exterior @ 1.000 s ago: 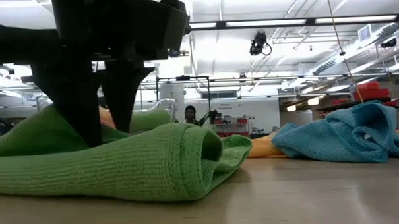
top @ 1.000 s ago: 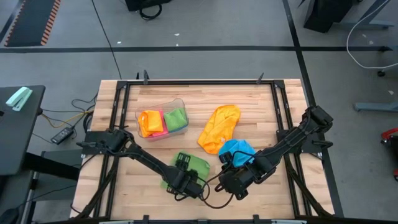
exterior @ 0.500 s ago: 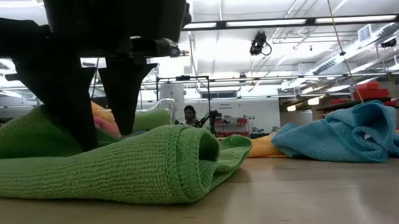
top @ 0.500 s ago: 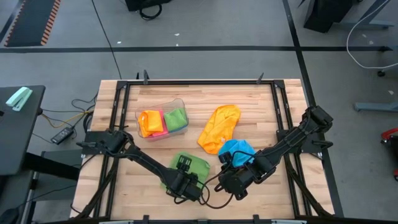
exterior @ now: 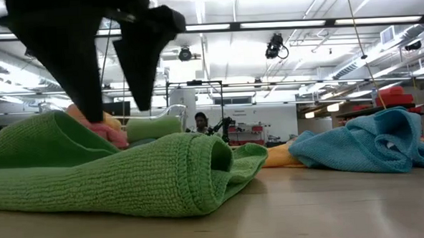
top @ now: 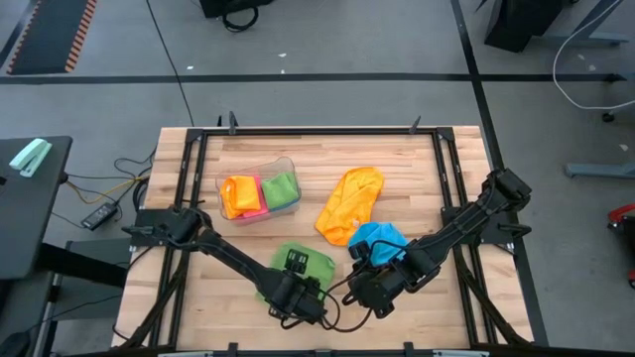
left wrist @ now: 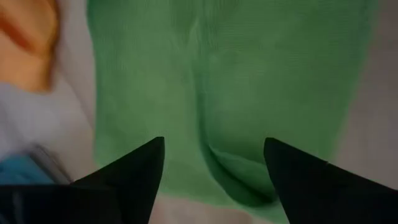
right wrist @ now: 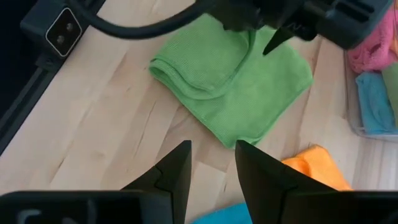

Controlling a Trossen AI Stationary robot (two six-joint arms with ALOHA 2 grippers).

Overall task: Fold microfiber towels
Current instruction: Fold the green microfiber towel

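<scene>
The green towel [top: 298, 266] lies on the near middle of the counter [top: 417, 169], already doubled over: the right wrist view shows a rolled fold along one edge and a flat layer spreading beneath it. The left gripper [exterior: 110, 80] hangs just above that cloth with its fingers spread and nothing between them, so the towel is released and rests on the wood by itself. The right gripper [right wrist: 211, 163] waits just to the right of the green towel, fingers partly apart and empty.

To my eye the step in hand is the end of one fold on the green towel, with the cloth let go. The fold looks loose and bulging at its edge, so the next move probably calls for either a second fold across it or a lift of the bundle toward the clear tub [top: 260, 190] at the far left, where folded orange, pink and green cloths already sit. The orange towel [top: 350, 203] and the blue towel [top: 379, 239] lie crumpled to the right, not yet folded.
</scene>
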